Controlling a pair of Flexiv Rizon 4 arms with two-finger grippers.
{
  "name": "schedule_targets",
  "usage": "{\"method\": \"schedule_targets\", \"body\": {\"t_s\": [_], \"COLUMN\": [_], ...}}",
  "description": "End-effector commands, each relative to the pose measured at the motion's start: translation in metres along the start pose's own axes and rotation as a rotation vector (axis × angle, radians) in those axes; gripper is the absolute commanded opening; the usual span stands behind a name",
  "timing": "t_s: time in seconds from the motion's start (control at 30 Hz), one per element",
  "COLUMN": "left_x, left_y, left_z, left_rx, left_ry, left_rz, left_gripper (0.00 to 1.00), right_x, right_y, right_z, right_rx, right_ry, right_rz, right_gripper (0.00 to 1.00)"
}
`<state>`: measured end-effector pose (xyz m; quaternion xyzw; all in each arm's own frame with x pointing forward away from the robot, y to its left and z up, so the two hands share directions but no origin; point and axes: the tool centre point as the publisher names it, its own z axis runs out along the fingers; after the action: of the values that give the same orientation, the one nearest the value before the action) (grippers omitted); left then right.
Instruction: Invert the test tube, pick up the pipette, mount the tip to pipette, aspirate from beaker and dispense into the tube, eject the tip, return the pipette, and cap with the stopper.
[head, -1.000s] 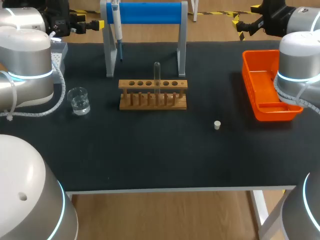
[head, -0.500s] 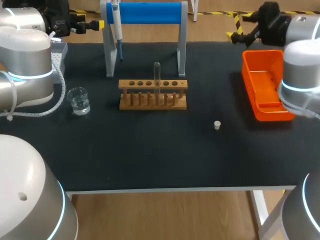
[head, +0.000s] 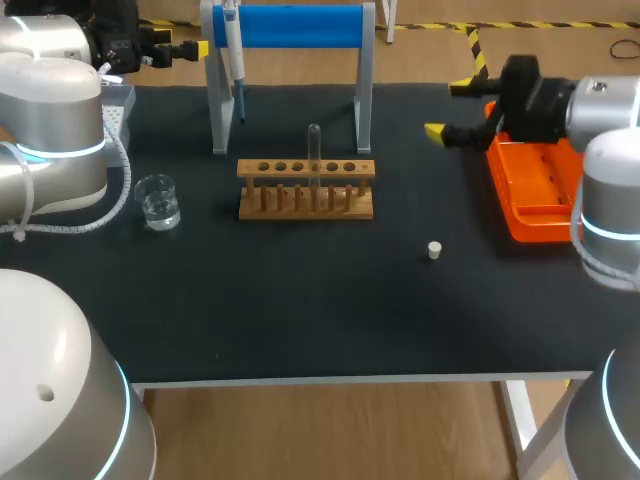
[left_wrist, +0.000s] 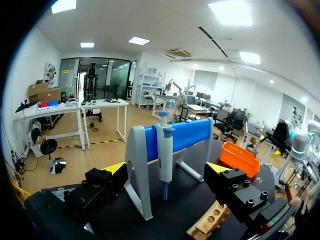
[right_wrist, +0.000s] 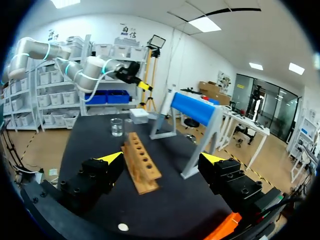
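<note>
No step of the task is judged complete at this moment. The test tube is seated upright in the wooden rack near the middle of the table. Its rounded end appears to be uppermost, so the inversion is judged outstanding. The pipette is hung on the blue-barred stand behind the rack, and no tip appears to be mounted on it. The beaker, holding clear liquid, is placed to the left of the rack and apart from it. The stopper lies on bare table to the right of the rack and nearer the front edge, well apart from the tube. An orange bin is set at the right side of the table. The right jaws are released and grasp nothing. They are held above the table, just beside the rear corner of the bin and directed toward the stand; in the right wrist view the rack lies ahead of them. The left jaws are likewise released and empty. In the left wrist view the hanging pipette lies ahead of them, untouched. All steps are judged to remain: tube inversion, pipette pickup, tip mounting, aspiration, dispensing, tip ejection, pipette return and capping.
</note>
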<state>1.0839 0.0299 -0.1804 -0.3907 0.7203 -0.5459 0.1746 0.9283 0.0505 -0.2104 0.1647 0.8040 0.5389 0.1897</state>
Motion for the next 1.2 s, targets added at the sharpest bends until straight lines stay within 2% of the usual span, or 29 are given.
{"method": "schedule_targets", "body": {"t_s": [0.03, 0.13, 0.33, 0.67, 1.2], "left_x": [0.0, 0.0, 0.0, 0.0, 0.0], "left_y": [0.001, 0.001, 0.001, 0.001, 0.001], "left_z": [0.0, 0.0, 0.0, 0.0, 0.0], "left_rx": [0.002, 0.002, 0.002, 0.002, 0.002], "left_ry": [-0.001, -0.001, -0.001, -0.001, -0.001], "left_rz": [0.001, 0.001, 0.001, 0.001, 0.001], "left_gripper": [1.0, 1.0, 1.0, 1.0, 1.0], "right_x": [0.027, 0.043, 0.058, 0.082, 0.085], "right_y": [-0.007, -0.012, -0.02, -0.035, -0.035], "right_z": [-0.004, 0.003, 0.017, 0.034, 0.036], "right_rx": [-0.026, -0.051, -0.079, -0.041, -0.03], "right_ry": [0.034, 0.07, 0.105, 0.145, 0.143], "right_rz": [-0.005, -0.045, -0.05, -0.088, -0.097], "right_gripper": [1.0, 1.0, 1.0, 1.0, 1.0]}}
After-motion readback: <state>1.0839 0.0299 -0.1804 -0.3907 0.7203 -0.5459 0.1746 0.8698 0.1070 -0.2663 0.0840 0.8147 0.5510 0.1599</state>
